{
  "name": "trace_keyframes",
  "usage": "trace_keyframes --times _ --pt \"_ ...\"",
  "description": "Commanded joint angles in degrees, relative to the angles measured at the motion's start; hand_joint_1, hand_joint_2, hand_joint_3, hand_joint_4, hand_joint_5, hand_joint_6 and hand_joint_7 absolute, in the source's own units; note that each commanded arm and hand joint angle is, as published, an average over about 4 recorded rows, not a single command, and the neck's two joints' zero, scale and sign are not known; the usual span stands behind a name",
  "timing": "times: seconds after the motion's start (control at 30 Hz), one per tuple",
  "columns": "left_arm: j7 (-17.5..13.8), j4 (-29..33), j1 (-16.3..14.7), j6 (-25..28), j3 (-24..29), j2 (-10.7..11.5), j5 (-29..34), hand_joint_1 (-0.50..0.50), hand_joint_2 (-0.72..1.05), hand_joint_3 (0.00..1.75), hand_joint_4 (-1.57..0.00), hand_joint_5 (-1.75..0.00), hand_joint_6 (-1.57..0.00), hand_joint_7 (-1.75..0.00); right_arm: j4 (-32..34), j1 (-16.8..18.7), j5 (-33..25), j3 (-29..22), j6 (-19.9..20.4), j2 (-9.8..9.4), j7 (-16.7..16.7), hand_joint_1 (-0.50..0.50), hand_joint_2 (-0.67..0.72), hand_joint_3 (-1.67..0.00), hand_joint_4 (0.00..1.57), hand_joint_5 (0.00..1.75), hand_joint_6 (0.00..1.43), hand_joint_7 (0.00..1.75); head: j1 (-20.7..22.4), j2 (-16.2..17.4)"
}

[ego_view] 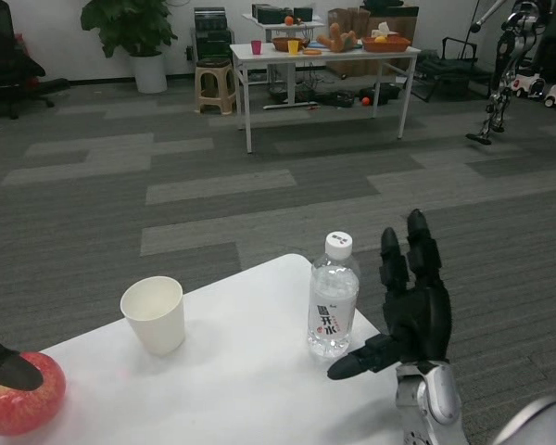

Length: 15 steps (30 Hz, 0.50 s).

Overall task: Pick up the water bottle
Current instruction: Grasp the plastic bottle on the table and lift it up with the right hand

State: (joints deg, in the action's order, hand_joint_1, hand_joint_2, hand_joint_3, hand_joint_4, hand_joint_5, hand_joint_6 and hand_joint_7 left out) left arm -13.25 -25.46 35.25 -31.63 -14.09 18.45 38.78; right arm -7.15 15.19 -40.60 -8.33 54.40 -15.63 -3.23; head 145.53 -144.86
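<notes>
Clear bottle: water bottle (334, 297) stands near the table (241, 389) edge
Right hand (415, 306): spread wide, beside it, not touching
Risk: a bump may tip it off

Right hand (414, 304) stands upright, fingers spread apart; left hand (5, 366) shows only at the frame's edge.

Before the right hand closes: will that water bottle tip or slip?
The water bottle is tall, narrow and upright near the table edge, so a sideways nudge would probably tip it. Clear thin plastic likely flexes and is slick. It looks full, so fairly heavy. Right hand is open beside it.
</notes>
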Motion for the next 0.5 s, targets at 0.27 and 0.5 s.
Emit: trace_keyframes --times 0.27,0.5 --pt "0.0 -1.1 0.5 -0.1 -0.1 0.3 -0.1 -0.5 -0.55 0.09 0.0 0.0 0.0 0.0 20.2 7.4 7.9 -11.9 -21.9 6.27 -0.6 -0.46 0.22 -0.08 0.0 0.0 0.0 0.0 0.1 0.4" --pt "0.0 -1.4 0.5 -0.1 -0.1 0.2 -0.1 -0.5 -0.55 0.09 0.0 0.0 0.0 0.0 31.0 7.7 13.4 -19.7 -36.9 12.82 -0.7 -0.46 0.19 -0.08 0.0 0.0 0.0 0.0 0.4 0.5"
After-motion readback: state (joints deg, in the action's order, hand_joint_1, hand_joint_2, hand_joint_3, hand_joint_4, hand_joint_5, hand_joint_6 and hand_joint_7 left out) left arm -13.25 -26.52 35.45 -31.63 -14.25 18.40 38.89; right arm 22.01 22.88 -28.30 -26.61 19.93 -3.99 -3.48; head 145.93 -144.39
